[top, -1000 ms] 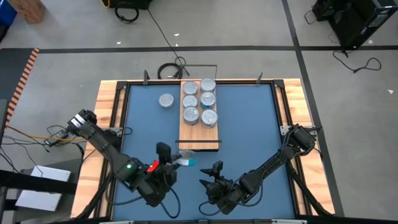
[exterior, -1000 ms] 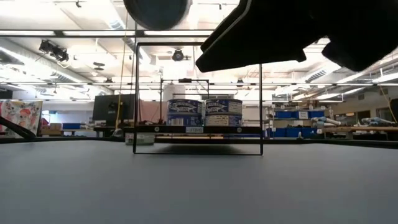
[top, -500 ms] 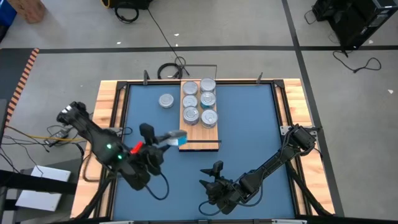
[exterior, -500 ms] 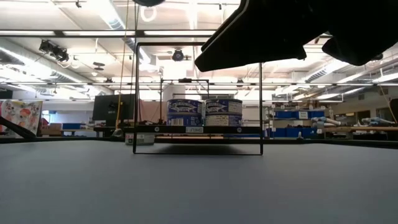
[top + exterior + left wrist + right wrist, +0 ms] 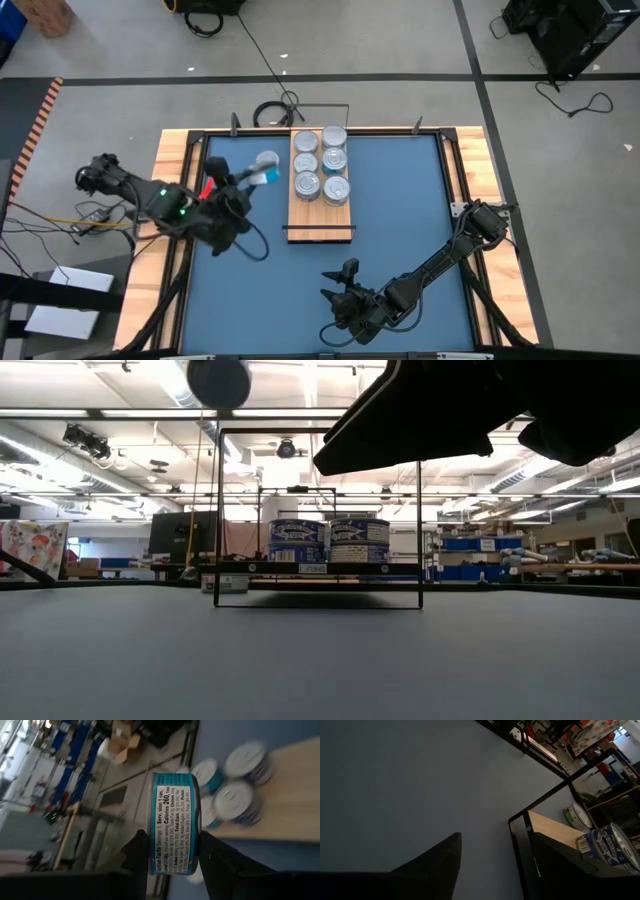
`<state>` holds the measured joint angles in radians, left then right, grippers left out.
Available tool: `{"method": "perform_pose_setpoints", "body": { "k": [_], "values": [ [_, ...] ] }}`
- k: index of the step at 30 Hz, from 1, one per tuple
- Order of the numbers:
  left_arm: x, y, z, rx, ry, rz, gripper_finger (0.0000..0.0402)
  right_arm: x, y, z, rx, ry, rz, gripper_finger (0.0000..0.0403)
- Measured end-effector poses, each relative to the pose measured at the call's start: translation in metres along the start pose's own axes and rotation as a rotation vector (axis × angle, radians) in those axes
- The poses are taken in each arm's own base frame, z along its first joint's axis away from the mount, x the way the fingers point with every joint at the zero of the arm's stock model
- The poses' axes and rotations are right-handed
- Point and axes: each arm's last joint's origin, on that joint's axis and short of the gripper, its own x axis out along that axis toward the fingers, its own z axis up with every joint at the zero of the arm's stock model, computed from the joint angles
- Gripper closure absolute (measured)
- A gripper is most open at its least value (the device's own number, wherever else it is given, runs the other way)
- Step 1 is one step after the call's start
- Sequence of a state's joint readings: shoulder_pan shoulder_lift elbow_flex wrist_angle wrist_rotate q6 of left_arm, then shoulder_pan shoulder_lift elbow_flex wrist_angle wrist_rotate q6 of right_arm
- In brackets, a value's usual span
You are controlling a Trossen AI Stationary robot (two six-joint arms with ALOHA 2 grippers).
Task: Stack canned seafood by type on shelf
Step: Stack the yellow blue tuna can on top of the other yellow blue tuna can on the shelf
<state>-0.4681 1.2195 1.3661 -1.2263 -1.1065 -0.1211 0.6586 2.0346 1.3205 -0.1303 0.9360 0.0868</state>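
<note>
The tin [image 5: 174,824] held in the left end effector [image 5: 172,852] has a teal-blue side with a white label printed in black. The tins [image 5: 322,163] on the light-wood shelf [image 5: 320,214] show silver tops, and the bench [image 5: 400,220] is blue.

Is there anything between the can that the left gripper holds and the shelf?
Nothing visible blocks it. The left gripper holds the can above the lone tin on the table, just beside the shelf, whose near end is bare.

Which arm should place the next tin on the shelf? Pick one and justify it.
Left. The left gripper already holds a teal tin beside the shelf, near its stacked tins. The right gripper sits empty at the table's near edge.
</note>
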Motion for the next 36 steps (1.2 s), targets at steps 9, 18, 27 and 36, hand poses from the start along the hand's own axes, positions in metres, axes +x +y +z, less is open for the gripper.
{"method": "perform_pose_setpoints", "body": {
  "k": [9,18,27,36],
  "values": [
    [0.057,-0.016,-0.037,0.099,0.084,0.048,0.0260,0.001,-0.001,0.000,-0.002,0.003,-0.001,0.0153],
    [0.120,-0.014,-0.054,0.125,-0.032,0.002,0.0260,0.001,0.000,-0.001,-0.005,0.005,-0.001,0.0153],
    [0.161,0.001,-0.082,0.164,-0.129,-0.055,0.0260,0.001,-0.001,-0.002,-0.018,0.017,0.003,0.0153],
    [0.196,-0.012,-0.098,0.214,-0.131,-0.095,0.0260,0.005,-0.004,-0.003,-0.015,0.033,0.003,0.0153]
  ]
}}
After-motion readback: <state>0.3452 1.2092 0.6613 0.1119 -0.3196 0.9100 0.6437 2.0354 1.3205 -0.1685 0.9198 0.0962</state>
